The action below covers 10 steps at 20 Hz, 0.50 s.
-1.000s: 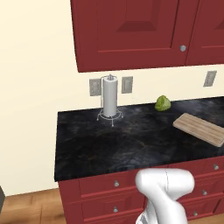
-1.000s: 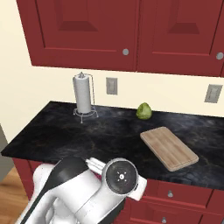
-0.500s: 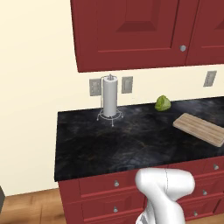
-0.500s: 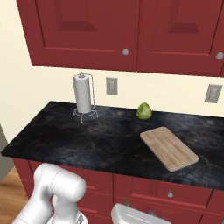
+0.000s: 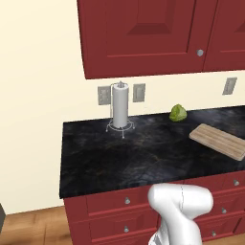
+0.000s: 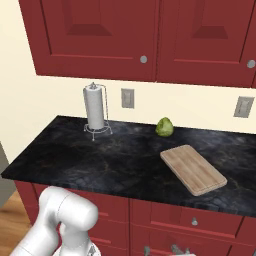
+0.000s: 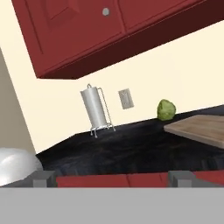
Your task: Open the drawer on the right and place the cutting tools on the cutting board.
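Gripper [image 7: 115, 178]: we see our two dark tips far apart, so the jaws are wide, with nothing between them. They sit low, in front of the counter's edge.
Cutting board [image 6: 193, 169]: it lies flat on the right part of the black counter [image 6: 100, 160]. Nothing is on it.
Drawer [image 6: 192, 221]: we see the red front with its silver knob under the board. It looks closed.
Green vegetable [image 6: 164, 127]: it sits by the wall, behind the board.
Paper towel roll [image 5: 120, 106]: it stands upright on the left, well apart from the board.
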{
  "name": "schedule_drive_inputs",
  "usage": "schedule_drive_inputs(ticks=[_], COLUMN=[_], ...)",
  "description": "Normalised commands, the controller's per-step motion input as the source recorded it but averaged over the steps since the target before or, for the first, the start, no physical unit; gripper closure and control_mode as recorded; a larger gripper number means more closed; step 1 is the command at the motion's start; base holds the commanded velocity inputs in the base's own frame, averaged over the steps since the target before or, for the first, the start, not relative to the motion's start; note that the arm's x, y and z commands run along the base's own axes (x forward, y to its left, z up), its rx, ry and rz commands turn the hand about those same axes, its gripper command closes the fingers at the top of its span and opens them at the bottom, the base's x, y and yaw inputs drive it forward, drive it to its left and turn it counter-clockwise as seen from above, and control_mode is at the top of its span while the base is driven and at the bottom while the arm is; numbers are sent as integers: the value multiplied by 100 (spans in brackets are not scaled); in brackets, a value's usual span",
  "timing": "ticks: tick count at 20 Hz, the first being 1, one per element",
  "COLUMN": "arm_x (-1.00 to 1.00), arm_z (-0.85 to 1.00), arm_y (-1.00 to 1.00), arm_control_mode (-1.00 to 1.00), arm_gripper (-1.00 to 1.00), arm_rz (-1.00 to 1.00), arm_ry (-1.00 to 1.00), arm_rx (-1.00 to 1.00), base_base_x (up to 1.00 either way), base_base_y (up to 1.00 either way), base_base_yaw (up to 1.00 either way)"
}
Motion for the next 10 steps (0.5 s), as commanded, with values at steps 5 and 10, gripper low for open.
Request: schedule_drive_inputs(ticks=[5, 10], arm_x=[42, 43], arm_z=[-29, -29], arm_y=[0, 0], arm_control_mode=[-100, -100], arm_gripper=[-100, -100], arm_rz=[-2, -19], arm_ry=[-4, -1], arm_rx=[-12, -9], base_base_x=[0, 0], base_base_y=[0, 0], base_base_yaw=[0, 0])
